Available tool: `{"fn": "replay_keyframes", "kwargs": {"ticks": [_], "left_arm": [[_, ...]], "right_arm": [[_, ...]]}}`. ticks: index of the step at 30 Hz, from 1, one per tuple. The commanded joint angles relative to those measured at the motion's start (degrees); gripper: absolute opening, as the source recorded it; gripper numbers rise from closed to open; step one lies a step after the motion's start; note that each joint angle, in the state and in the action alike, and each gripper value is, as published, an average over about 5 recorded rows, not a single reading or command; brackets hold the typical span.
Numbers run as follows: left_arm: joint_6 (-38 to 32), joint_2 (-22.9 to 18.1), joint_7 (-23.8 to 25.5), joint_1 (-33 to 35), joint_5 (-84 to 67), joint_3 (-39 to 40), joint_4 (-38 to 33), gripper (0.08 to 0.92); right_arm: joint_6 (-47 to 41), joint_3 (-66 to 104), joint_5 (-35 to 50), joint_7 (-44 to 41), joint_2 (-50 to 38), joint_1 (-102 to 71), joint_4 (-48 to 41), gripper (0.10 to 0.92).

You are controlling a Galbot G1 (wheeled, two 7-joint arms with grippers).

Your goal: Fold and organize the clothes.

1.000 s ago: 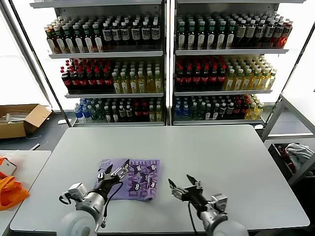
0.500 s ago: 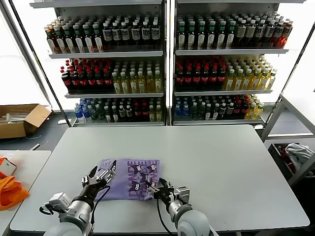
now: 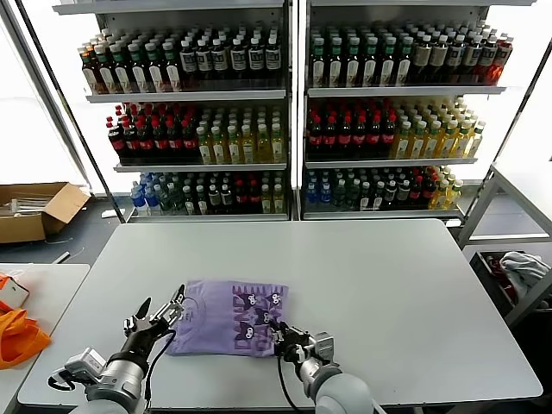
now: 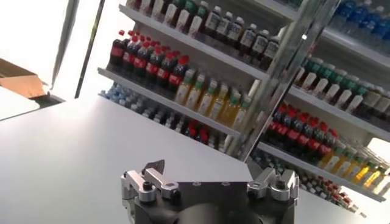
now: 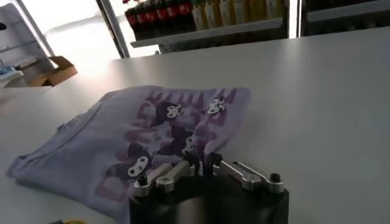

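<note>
shirt: lavender tee (image 3: 228,306) lies folded on the desk (image 3: 388,276), near the front edge, print up.
right claw: (image 3: 278,333) at the shirt's near right corner, closing at the hem; the wrist view shows cloth beside the tips (image 5: 190,159).
left claw: (image 3: 158,311) spread wide, holding nothing, hovering just off the shirt's left edge.
risk 1: the bite could be shallow, probably the top layer only, though the layers are hard to count from here. Lift it and the fold could peel open.
risk 2: thin fabric, one-corner grip. A pull could drag the whole stack across the desk or skew it, as the left side isn't pinned.
risk 3: shirt is close to the front edge; a tug that way could slide it off.
risk 4: left claw tips are well above the table; a move down and inward could snag and ruck the edge.
</note>
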Motion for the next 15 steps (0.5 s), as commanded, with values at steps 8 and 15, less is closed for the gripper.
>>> {"fn": "replay_keyframes", "kwargs": {"ticks": [8, 15], "left_arm": [[0.35, 0.12, -1.11, -0.53, -1.21, 0.56, 0.36, 0.823], [1.3, 0.52, -1.63, -1.26, -0.81, 2.08, 0.8, 0.823]], "right_arm": [[-4.51, 19.08, -10.72, -13.67, -18.87, -9.78, 11.45, 0.138], [-2.14, 25.72, -14.03, -11.67, -16.3, -18.99, 14.75, 0.255]]}}
